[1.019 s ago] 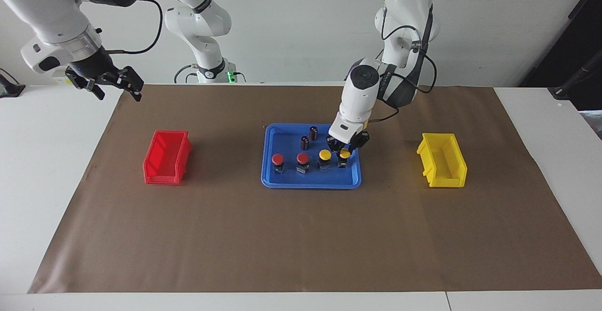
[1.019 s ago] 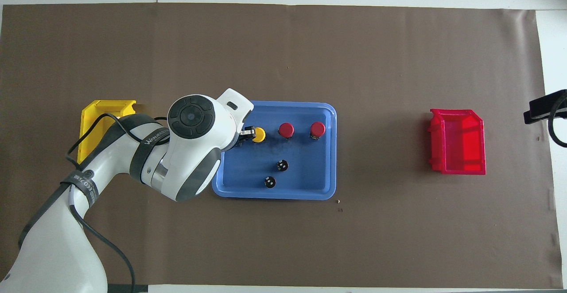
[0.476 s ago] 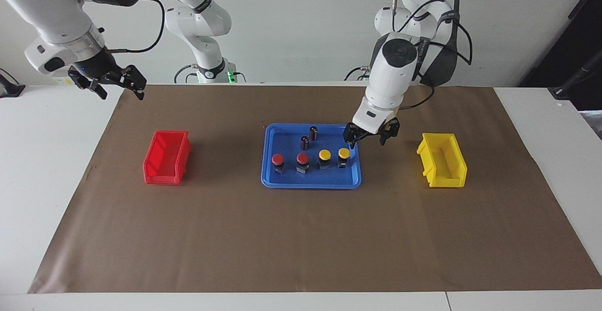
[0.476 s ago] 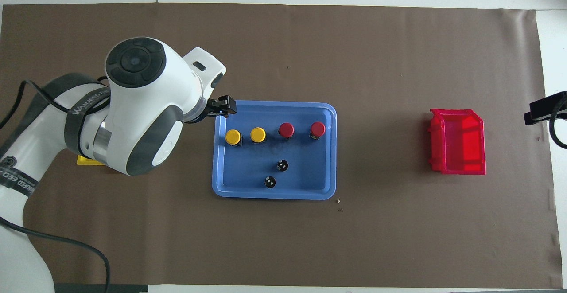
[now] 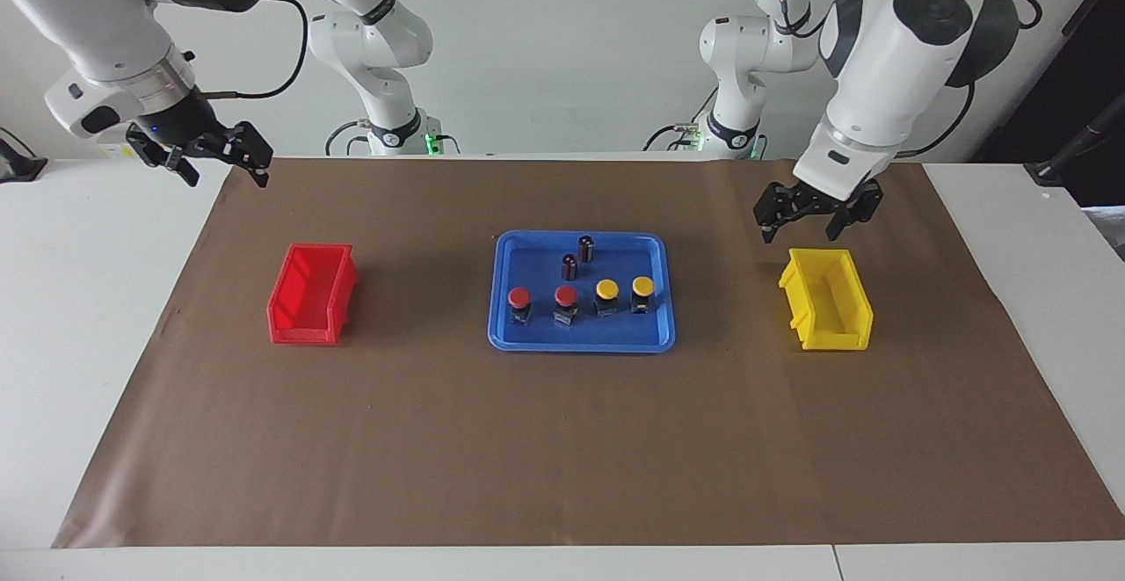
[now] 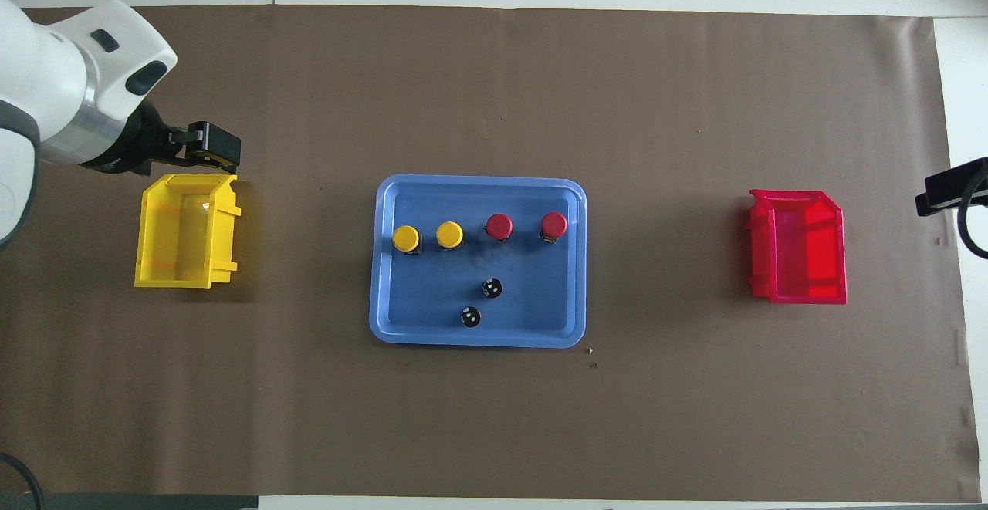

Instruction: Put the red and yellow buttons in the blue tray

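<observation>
The blue tray (image 5: 526, 339) (image 6: 571, 325) sits mid-table. In it stand two red buttons (image 5: 519, 298) (image 5: 566, 296) and two yellow buttons (image 5: 607, 288) (image 5: 643, 286) in a row; they also show in the overhead view (image 6: 553, 224) (image 6: 499, 225) (image 6: 449, 234) (image 6: 406, 238). My left gripper (image 5: 810, 221) (image 6: 207, 147) is open and empty, up in the air over the mat by the yellow bin's end away from the robots. My right gripper (image 5: 220, 157) is open and empty, raised over the mat's edge at the right arm's end; it waits.
Two dark maroon cylinders (image 5: 585, 249) (image 5: 569, 266) stand in the tray, nearer to the robots than the buttons. A yellow bin (image 5: 826, 310) (image 6: 187, 230) sits toward the left arm's end, a red bin (image 5: 311, 294) (image 6: 800, 247) toward the right arm's end. Brown mat (image 5: 562, 440) covers the table.
My left gripper let go of the yellow button in the tray, rose and swung away to above the yellow bin's end. The right arm barely moved.
</observation>
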